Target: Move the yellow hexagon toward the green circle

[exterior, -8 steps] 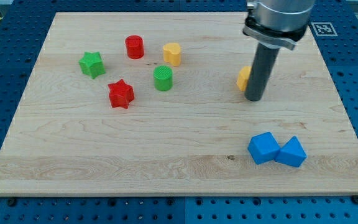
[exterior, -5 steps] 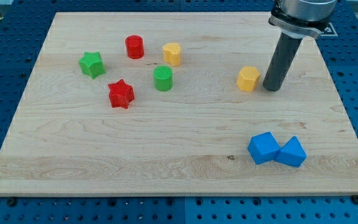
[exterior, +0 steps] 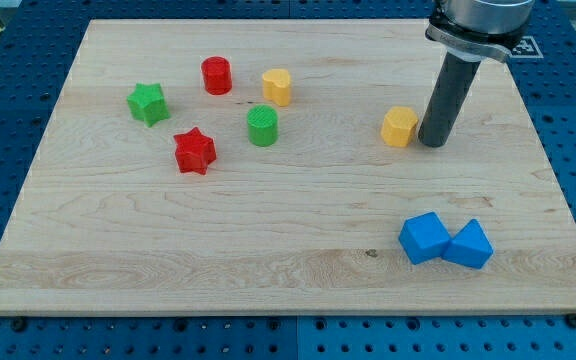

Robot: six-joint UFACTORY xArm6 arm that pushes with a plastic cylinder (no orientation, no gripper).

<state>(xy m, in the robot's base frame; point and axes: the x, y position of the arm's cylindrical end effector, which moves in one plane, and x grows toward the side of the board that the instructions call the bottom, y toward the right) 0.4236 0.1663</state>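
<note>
No claw, just rod: my tip [exterior: 432, 143] sits right beside yellow hexagon [exterior: 400, 127], on its right, maybe touching. Green circle [exterior: 262, 126] well apart to the view's left.

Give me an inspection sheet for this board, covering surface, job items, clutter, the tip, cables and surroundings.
Surface: wooden board, light, lying flat.
Job's things: yellow hexagon and green circle. The hexagon sits at the view's right, next to my tip; the green circle sits just below the other yellow block.
Clutter: the other yellow block, red cylinder, green star, red star, and two blue blocks touching at the view's lower right.
Grippers: none; my tip is right of the right-hand yellow block, close to it, contact unclear.
Cables: nothing seen.
Surroundings: blue perforated table around the board.
</note>
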